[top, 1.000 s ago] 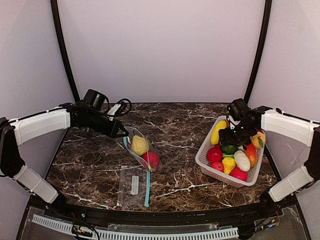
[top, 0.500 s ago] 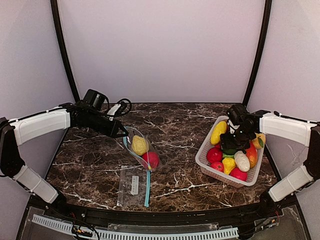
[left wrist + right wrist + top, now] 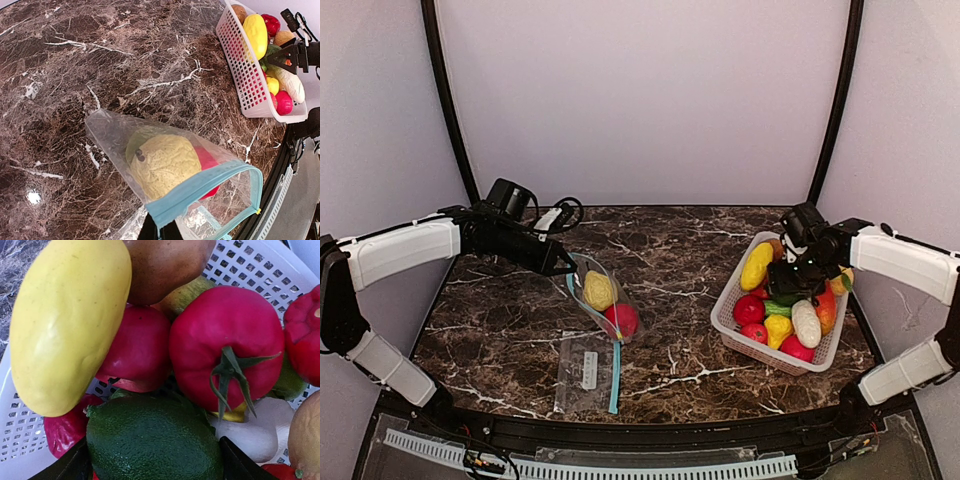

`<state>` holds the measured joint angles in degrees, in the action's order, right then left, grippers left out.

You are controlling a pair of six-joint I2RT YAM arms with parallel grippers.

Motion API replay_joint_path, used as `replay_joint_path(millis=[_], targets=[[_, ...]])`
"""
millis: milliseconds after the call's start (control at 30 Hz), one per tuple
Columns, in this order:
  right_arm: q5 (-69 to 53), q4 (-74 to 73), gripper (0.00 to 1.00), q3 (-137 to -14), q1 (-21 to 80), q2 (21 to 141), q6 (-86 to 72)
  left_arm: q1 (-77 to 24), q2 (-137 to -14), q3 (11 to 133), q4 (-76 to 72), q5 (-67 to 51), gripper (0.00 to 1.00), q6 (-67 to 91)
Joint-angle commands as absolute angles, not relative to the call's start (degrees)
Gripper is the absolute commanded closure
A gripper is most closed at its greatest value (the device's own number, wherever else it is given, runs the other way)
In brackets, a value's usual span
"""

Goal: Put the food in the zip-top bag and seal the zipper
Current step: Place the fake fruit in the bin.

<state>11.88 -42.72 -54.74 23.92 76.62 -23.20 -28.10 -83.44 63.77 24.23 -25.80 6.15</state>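
Observation:
The clear zip-top bag point(image 3: 588, 365) with a blue zipper point(image 3: 200, 192) lies on the marble table. Its mouth is lifted by my left gripper point(image 3: 563, 266), which is shut on the zipper rim point(image 3: 160, 232). Inside the bag are a yellow lemon point(image 3: 160, 162) and a red fruit point(image 3: 209, 160). My right gripper point(image 3: 792, 288) is down in the white basket point(image 3: 728, 312), closed on a fruit. Its fingers stand on either side of a dark green fruit point(image 3: 155, 440), point(image 3: 155, 462). Next to it lie a red tomato point(image 3: 225, 340) and a long yellow fruit point(image 3: 65, 325).
The basket point(image 3: 240, 65) at the right holds several more toy fruits in red, yellow, white and orange. Black frame posts point(image 3: 448, 100) rise at both back corners. A black cable point(image 3: 565, 210) lies at the front left. The table's front edge point(image 3: 620, 425) runs just before the bag.
My right gripper has gone a little right in the basket and closed on the dark green fruit. The left gripper and the bag have not moved.

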Motion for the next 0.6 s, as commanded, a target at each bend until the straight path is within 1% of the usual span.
replay_joint_path(millis=[0,100,233,333,400,567], targets=[[14.40,-47.16,0.25,-57.36,23.55,72.18,-24.43,-27.71,-81.12,63.29,26.15,-25.36,0.99,5.32],[13.14,-49.60,0.26,-59.23,23.62,69.64,-25.04,-27.75,-81.09,63.29,25.77,-27.00,0.99,5.69],[5.29,-48.21,0.28,-62.47,26.42,65.53,-25.26,-27.76,-81.02,63.47,24.66,-32.14,0.99,6.36],[2.33,-44.84,0.28,-65.46,33.11,64.25,-26.39,-27.77,-80.84,63.23,23.99,-33.21,0.99,6.65],[1.52,-42.34,0.28,-67.80,38.66,65.67,-26.89,-27.72,-80.80,63.16,24.16,-33.16,0.99,6.52],[0.26,-34.21,0.29,-74.04,51.43,74.69,-29.09,-27.76,-80.67,62.98,23.92,-33.77,0.99,6.79]])
